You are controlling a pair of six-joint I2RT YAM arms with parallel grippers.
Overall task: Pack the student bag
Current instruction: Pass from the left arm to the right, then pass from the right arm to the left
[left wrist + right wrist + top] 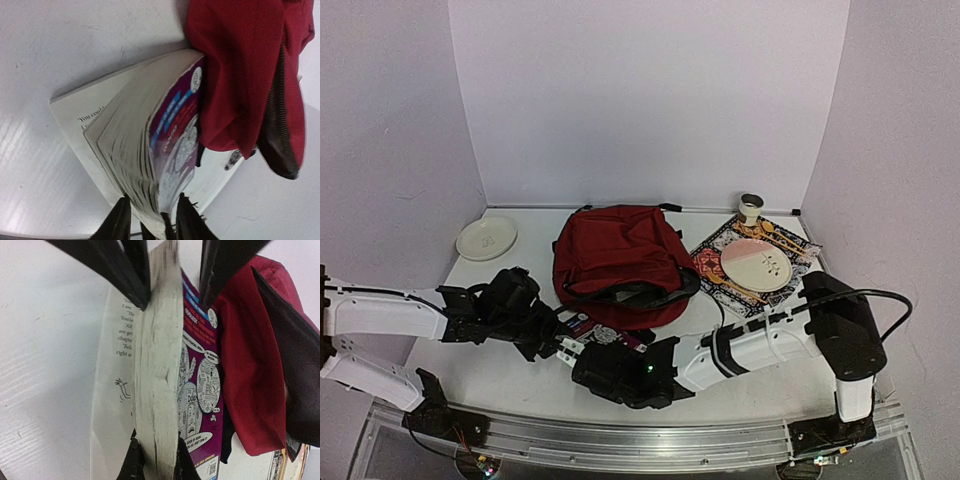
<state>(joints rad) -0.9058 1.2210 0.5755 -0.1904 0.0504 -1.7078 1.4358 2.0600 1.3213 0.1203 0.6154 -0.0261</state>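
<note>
Arms both stretched low over the table, forearms near level, wrists meeting from opposite sides just short of the student bag [620,262]; left arm [380,315] reaches in from the left; right arm [760,345] drops from a raised elbow and runs leftward.

Right gripper [157,457] clamped on the page block of a paperback book [157,365], a finger tight on each face; left gripper [152,217] straddles the same block, fingers [120,222] close against paper and cover; whether they press or sit slack cannot be told.

Book stands on edge between the claws, purple cartoon cover toward the bag; one printed leaf lies flat on the table [60,45] on the other side.

Bag lies just beyond the fingertips, the book's far end against its red cloth; mouth gapes toward the claws, dark lining showing; contents cannot be made out.

Well left of the claws and farther out, cream plate [487,238]; well right, pink-and-white plate [757,265] on a patterned mat [712,268]; small cup [751,207] beyond that.
</note>
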